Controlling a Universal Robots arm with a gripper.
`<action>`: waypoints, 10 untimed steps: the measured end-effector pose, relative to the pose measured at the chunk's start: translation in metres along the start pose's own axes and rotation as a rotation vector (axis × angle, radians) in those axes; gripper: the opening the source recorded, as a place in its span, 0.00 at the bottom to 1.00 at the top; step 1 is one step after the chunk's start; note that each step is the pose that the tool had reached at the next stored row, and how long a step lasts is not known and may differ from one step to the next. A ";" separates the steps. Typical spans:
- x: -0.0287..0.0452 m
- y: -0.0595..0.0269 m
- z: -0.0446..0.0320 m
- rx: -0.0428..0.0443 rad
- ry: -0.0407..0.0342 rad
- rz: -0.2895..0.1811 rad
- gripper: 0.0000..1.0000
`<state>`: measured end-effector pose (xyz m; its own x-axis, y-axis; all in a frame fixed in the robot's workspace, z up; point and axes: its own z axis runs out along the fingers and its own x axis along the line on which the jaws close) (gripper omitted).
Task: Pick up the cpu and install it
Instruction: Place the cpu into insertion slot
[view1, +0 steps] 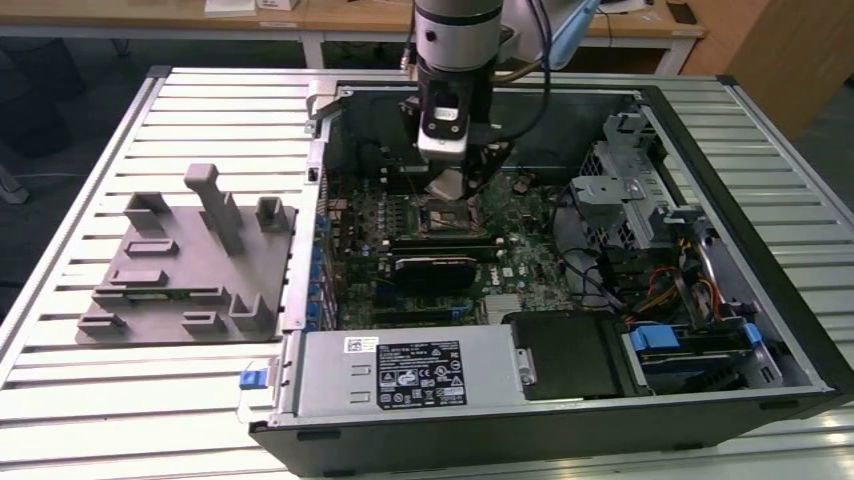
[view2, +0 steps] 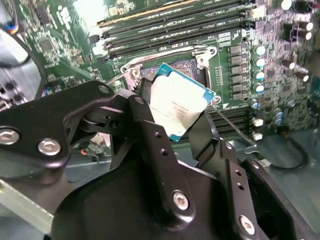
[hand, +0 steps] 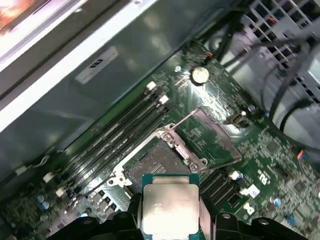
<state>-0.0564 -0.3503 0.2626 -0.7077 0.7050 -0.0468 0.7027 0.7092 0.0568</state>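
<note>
In both wrist views my gripper (view2: 176, 111) is shut on the cpu (view2: 181, 101), a flat square chip with a silvery top and a thin green rim, gripped by two opposite edges between black fingers (view2: 150, 127). The cpu (hand: 170, 202) hangs tilted just above the open black-framed socket (hand: 154, 164) on the motherboard, whose metal load plate (hand: 207, 137) is swung up beside it. In the exterior view the gripper (view1: 449, 188) reaches down into the open computer case, right over the socket (view1: 447, 214).
A grey tray (view1: 187, 265) with upright fixtures lies on the slatted table at the exterior view's left. Inside the case are memory slots (view2: 175, 27), a black block (view1: 434, 270), the power supply (view1: 400, 375), a drive cage (view1: 641, 195) and cables (view1: 667, 290).
</note>
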 end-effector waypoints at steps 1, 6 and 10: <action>0.0000 0.0000 0.0000 0.0008 -0.0010 0.018 0.54; 0.0000 0.0000 0.0002 0.0052 -0.0062 0.109 0.54; 0.0000 0.0000 0.0003 0.0085 -0.0104 0.182 0.54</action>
<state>-0.0564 -0.3503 0.2623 -0.5679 0.8218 -0.0468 0.8198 0.5698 0.0569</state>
